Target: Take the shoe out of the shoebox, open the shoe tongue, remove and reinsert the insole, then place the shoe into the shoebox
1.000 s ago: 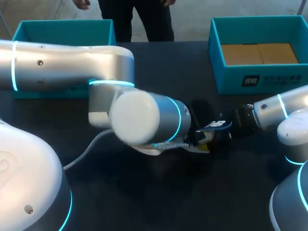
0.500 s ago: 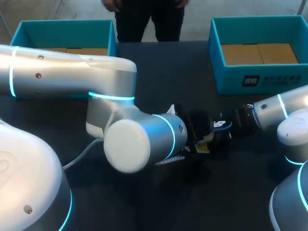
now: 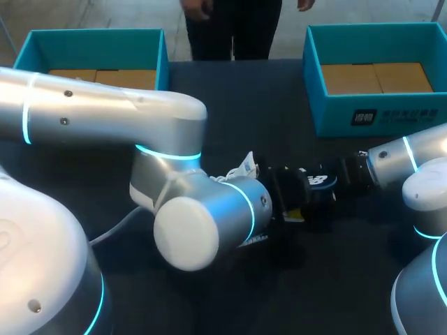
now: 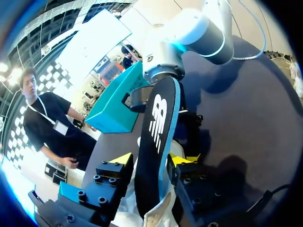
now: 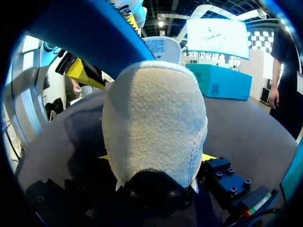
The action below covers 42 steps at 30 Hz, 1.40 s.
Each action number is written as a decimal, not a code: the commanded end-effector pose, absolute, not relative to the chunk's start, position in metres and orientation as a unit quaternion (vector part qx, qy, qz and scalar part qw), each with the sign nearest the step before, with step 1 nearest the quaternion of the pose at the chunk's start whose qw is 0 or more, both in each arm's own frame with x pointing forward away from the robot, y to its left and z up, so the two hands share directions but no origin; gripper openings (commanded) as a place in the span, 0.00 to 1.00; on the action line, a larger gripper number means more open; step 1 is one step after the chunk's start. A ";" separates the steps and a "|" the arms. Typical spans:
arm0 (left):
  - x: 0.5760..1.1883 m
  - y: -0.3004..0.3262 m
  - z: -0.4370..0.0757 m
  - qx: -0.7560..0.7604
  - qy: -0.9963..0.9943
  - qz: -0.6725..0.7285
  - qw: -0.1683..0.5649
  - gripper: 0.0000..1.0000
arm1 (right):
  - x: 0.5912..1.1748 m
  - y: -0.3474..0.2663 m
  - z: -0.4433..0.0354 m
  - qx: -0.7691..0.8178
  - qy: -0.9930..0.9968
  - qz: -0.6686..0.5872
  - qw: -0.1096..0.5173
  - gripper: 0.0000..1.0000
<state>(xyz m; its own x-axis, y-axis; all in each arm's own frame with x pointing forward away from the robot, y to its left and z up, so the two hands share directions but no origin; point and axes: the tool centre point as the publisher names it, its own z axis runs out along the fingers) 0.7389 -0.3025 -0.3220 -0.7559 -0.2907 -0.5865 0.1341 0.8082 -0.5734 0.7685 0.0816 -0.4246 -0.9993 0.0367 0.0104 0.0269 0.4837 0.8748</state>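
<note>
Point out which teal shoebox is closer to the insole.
The right shoebox, bearing a black label on its front; the left shoebox lies farther from the insole.

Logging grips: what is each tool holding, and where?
Left tool: the insole, by its side edges. Right tool: the shoe, by its grey suede end.

Setting: a robotics test or demonstration space. Indicators: two silver-grey robot arms with glowing cyan joint rings, left arm (image 3: pixel 105 118) and right arm (image 3: pixel 405 157), are stationed at one dark matte counter (image 3: pixel 230 91). A left open teal cardboard box (image 3: pixel 94 42) and a right open teal cardboard box (image 3: pixel 377 112) stand at the counter's far corners.
</note>
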 end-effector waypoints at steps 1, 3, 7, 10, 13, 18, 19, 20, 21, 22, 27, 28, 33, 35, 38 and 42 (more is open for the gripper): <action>0.741 -0.305 -0.327 -0.045 0.885 -0.309 0.347 0.33 | 0.769 0.083 -0.425 0.019 0.862 0.506 0.005 0.00; 0.742 -0.304 -0.327 -0.045 0.885 -0.310 0.346 0.28 | 0.769 0.083 -0.425 0.019 0.862 0.506 0.005 0.00; 0.744 -0.303 -0.327 -0.047 0.887 -0.312 0.338 0.00 | 0.769 0.083 -0.425 0.019 0.862 0.506 0.005 0.00; 0.742 -0.302 -0.325 -0.045 0.888 -0.316 0.331 0.00 | 0.769 0.083 -0.425 0.019 0.862 0.506 0.005 0.00; 0.738 -0.302 -0.320 -0.044 0.889 -0.323 0.323 0.00 | 0.769 0.083 -0.425 0.019 0.862 0.506 0.005 0.00; 0.733 -0.301 -0.306 -0.047 0.887 -0.333 0.318 0.00 | 0.769 0.083 -0.425 0.019 0.862 0.506 0.005 0.00; 0.732 -0.302 -0.303 -0.047 0.886 -0.336 0.316 0.00 | 0.769 0.083 -0.425 0.019 0.862 0.506 0.005 0.00; 0.732 -0.302 -0.300 -0.047 0.886 -0.337 0.315 0.00 | 0.769 0.083 -0.425 0.019 0.862 0.506 0.005 0.00; 0.731 -0.302 -0.296 -0.048 0.886 -0.341 0.312 0.00 | 0.769 0.083 -0.425 0.019 0.862 0.506 0.005 0.00; 0.731 -0.303 -0.293 -0.050 0.886 -0.341 0.310 0.00 | 0.769 0.083 -0.425 0.019 0.862 0.506 0.005 0.00; 0.727 -0.308 -0.274 -0.055 0.881 -0.359 0.303 0.00 | 0.769 0.083 -0.425 0.019 0.862 0.506 0.005 0.00; 0.726 -0.310 -0.270 -0.056 0.881 -0.360 0.302 0.00 | 0.769 0.083 -0.425 0.019 0.862 0.506 0.005 0.00; 0.723 -0.320 -0.250 -0.062 0.878 -0.372 0.294 0.00 | 0.769 0.083 -0.425 0.019 0.862 0.506 0.005 0.00; 0.722 -0.324 -0.239 -0.067 0.877 -0.379 0.287 0.00 | 0.769 0.083 -0.425 0.019 0.862 0.506 0.005 0.00; 0.720 -0.329 -0.222 -0.073 0.877 -0.386 0.277 0.00 | 0.769 0.083 -0.425 0.019 0.862 0.506 0.005 0.00; 0.719 -0.335 -0.203 -0.072 0.882 -0.386 0.261 0.00 | 0.769 0.083 -0.425 0.019 0.862 0.506 0.005 0.00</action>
<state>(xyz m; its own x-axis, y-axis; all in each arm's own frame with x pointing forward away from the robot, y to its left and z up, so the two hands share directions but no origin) 0.7175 -0.3377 -0.2176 -0.8412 -0.3443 -0.4169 0.0860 0.6760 -0.7319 0.7685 0.0816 -0.4246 -0.9993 0.0367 0.0104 0.0269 0.4838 0.8748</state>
